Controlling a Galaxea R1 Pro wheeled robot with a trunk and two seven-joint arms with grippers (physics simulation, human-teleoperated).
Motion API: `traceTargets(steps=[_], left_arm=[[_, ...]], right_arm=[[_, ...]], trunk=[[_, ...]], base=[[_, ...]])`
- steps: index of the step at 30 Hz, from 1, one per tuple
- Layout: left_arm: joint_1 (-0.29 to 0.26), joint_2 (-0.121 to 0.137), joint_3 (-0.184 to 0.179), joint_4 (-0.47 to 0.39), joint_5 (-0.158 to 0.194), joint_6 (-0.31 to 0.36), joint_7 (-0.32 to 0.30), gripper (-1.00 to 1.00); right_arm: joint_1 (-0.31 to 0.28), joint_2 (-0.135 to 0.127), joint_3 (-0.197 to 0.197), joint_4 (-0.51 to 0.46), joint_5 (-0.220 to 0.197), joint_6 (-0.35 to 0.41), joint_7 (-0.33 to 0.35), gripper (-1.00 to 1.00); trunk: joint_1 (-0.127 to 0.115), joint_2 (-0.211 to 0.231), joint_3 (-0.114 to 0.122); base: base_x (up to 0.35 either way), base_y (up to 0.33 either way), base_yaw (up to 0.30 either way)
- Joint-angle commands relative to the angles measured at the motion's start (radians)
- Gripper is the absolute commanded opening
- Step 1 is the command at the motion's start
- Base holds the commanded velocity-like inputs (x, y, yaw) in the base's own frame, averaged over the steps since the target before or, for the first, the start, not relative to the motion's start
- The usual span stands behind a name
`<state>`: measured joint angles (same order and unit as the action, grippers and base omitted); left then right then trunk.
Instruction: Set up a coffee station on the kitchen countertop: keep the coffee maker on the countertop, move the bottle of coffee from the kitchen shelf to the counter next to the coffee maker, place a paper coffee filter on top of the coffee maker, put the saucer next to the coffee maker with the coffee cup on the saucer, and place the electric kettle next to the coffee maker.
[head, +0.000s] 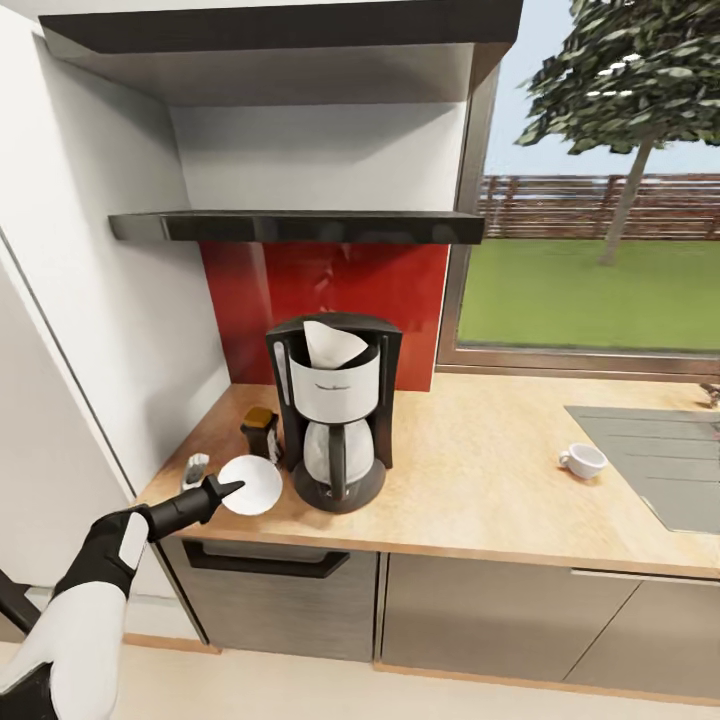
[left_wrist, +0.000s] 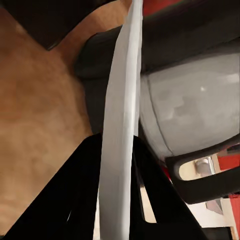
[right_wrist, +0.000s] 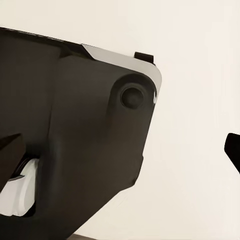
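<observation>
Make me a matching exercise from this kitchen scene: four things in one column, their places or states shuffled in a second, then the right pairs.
Things:
1. saucer
2. coffee cup
3. paper filter
4. coffee bottle

Places:
a. sticking out of the coffee maker's top
b. alone on the countertop near the sink
c. gripped at its edge by the left gripper
d. standing on the counter left of the coffee maker

Pairs: 1-c, 2-b, 3-a, 4-d

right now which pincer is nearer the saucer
Left. The left pincer is shut on the saucer at its edge, beside the coffee maker. The right pincer is away from the counter; its wrist view faces the robot's own dark body.
</observation>
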<state>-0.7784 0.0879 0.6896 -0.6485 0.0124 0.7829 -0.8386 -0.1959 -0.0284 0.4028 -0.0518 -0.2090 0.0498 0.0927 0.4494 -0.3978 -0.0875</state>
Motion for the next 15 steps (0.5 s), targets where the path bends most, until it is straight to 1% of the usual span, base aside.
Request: traceTargets(steps=[1,2,5,12,15], left_arm=[[0.0,0.0,0.009,0.0,0.001,0.008,0.011,-1.0],[0.006,0.0,0.014,0.0,0.001,0.009,0.037,-1.0],[0.01,0.001,0.018,0.0,0.002,0.009,0.064,-1.0],[0.013,0.0,0.019,0.002,0.001,0.01,0.076,-1.0],[0.023,0.0,0.019,0.033,0.001,0.009,0.086,-1.0]], right_arm=[[0.0,-0.001,0.008,-0.002,-0.01,0.005,0.002,1.0],[0.0,-0.001,0.008,-0.003,-0.01,0.005,0.002,1.0],[0.0,0.0,0.008,-0.003,-0.01,0.005,0.002,1.0],[0.0,0.001,0.008,-0.003,-0.01,0.005,0.002,1.0],[0.0,0.001,0.008,-0.003,-0.01,0.005,0.002,1.0]], trunk=[[0.001,-0.002,-0.002],[0.001,-0.002,-0.002],[0.001,-0.002,-0.002],[0.001,-0.002,-0.002],[0.001,-0.002,-0.002]], base=[[0.002,0.0,-0.004],[0.001,0.0,-0.002],[0.0,0.0,0.0],[0.0,0.0,0.0],[0.0,0.0,0.0]])
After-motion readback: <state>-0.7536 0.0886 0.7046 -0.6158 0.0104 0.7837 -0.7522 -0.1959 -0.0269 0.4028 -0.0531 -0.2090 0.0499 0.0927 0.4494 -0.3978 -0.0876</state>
